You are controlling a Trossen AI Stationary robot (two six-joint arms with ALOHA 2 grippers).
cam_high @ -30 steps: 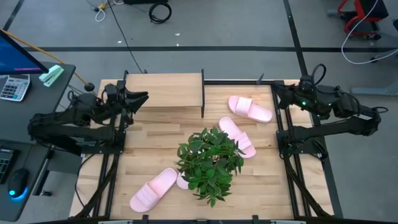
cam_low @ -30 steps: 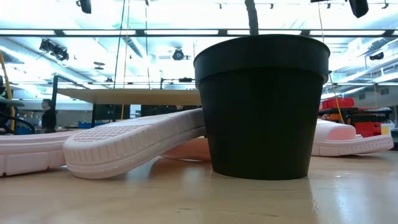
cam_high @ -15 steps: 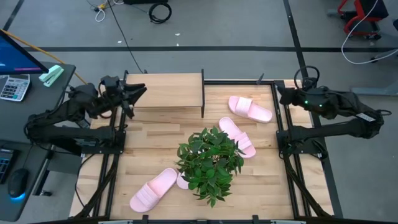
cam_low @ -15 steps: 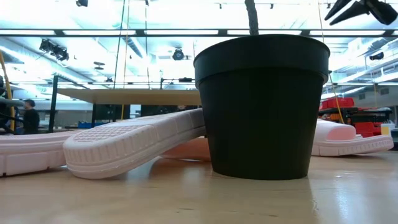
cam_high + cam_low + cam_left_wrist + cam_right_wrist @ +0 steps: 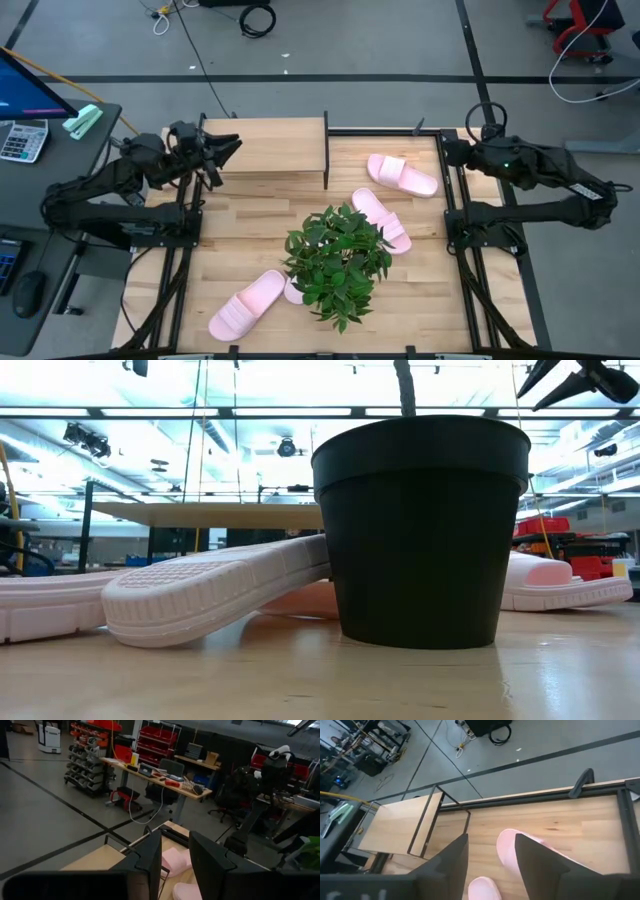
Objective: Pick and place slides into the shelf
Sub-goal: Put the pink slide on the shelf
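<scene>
Pale pink slides lie on the slatted table: one at the far right (image 5: 402,175), one beside the plant (image 5: 380,218), one near the front (image 5: 248,303) next to another (image 5: 293,290) mostly hidden under leaves. The shelf (image 5: 270,148) stands at the far left, its light-wood board bare. My left gripper (image 5: 230,150) hovers open over the shelf's left end, nothing between its fingers (image 5: 175,865). My right gripper (image 5: 446,152) hangs open at the far right, tipped downward toward the far-right slide (image 5: 520,845), well above it.
A potted plant (image 5: 338,258) in a black pot (image 5: 420,530) stands mid-table between the slides. Black frame rails (image 5: 455,215) run along both table sides. A desk with a keyboard and calculator (image 5: 22,140) sits left of the table.
My right gripper has tipped downward and rolled, dropping into the top of the low view, and its fingers have spread wider. My left gripper has swung a little toward the table's far edge over the shelf's left end. No slide has moved.
</scene>
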